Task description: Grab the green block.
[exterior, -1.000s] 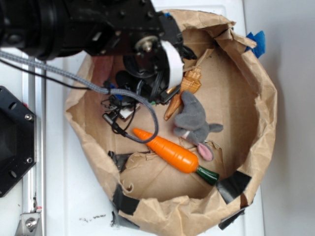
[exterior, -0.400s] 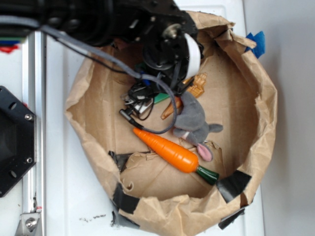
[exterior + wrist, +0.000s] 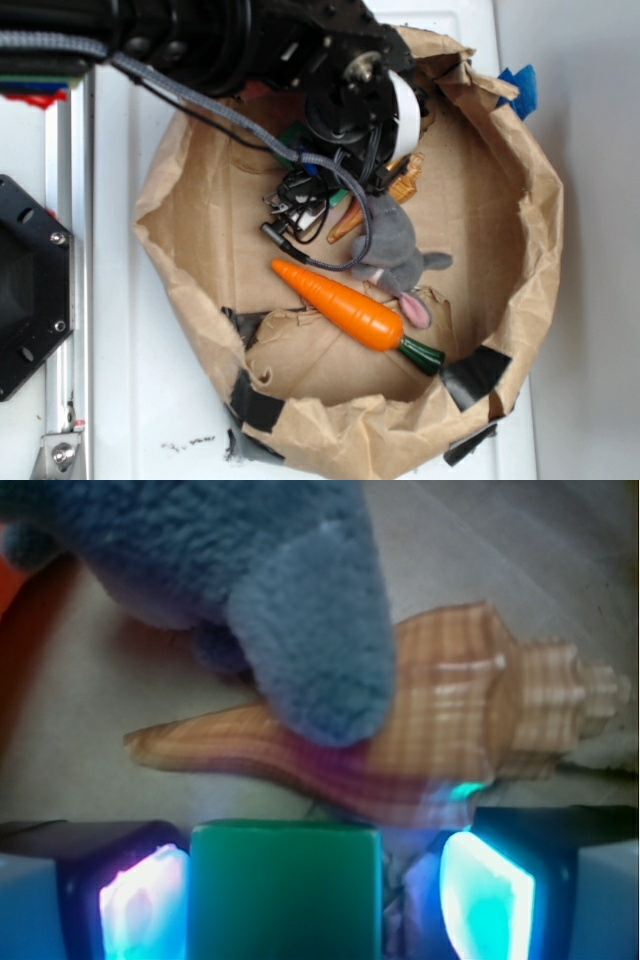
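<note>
The green block (image 3: 285, 890) lies between my gripper's (image 3: 315, 895) two fingers in the wrist view, at the bottom middle. The left pad (image 3: 140, 900) is against the block's side. The right pad (image 3: 487, 895) stands a little apart from it. The jaws are open around the block. In the exterior view the gripper (image 3: 335, 200) is down inside the paper bag, and the arm and cables hide nearly all of the block.
A tan seashell (image 3: 405, 180) and a grey plush mouse (image 3: 392, 245) lie just ahead of the fingers. An orange carrot (image 3: 340, 305) with a dark green stem lies below. The crumpled brown bag rim (image 3: 540, 230) rings everything. A black mount (image 3: 25, 290) stands at the left.
The arm has moved right and down, closer to the seashell and the mouse. The carrot and the mouse have not moved.
</note>
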{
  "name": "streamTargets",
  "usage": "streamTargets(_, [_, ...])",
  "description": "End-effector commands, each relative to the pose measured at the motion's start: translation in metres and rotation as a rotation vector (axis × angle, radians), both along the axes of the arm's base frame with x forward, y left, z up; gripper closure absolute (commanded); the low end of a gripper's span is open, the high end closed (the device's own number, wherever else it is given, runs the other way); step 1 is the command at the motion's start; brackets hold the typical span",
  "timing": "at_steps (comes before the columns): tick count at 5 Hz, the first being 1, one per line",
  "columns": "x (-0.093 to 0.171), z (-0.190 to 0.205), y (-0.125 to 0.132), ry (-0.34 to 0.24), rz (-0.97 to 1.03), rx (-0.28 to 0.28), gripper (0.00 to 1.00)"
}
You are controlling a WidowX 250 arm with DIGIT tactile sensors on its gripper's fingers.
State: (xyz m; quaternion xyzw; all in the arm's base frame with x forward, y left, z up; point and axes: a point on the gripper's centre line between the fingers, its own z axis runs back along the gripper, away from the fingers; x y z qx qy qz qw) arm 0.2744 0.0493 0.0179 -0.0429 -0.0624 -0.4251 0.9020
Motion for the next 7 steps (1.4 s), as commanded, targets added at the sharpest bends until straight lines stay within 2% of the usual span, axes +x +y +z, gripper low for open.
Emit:
streamTargets(1, [-0.008, 0.000, -0.021, -0.014, -0.024, 0.033, 1.00])
streamTargets(3, [-0.012, 0.015, -0.020, -0.034, -0.007, 0.035, 1.00])
streamTargets(4, [-0.016, 0.054, -0.025, -0.034, 0.041, -0.005, 1.00])
streamTargets(5, [-0.011, 0.085, -0.041, -0.078, 0.092, -0.077, 1.00])
streamTargets(6, [0.001, 0.103, -0.059, 0.014, 0.223, -0.121, 1.00])
streamTargets(7, [-0.002, 0.122, -0.069, 0.007, 0.473, -0.028, 1.00])
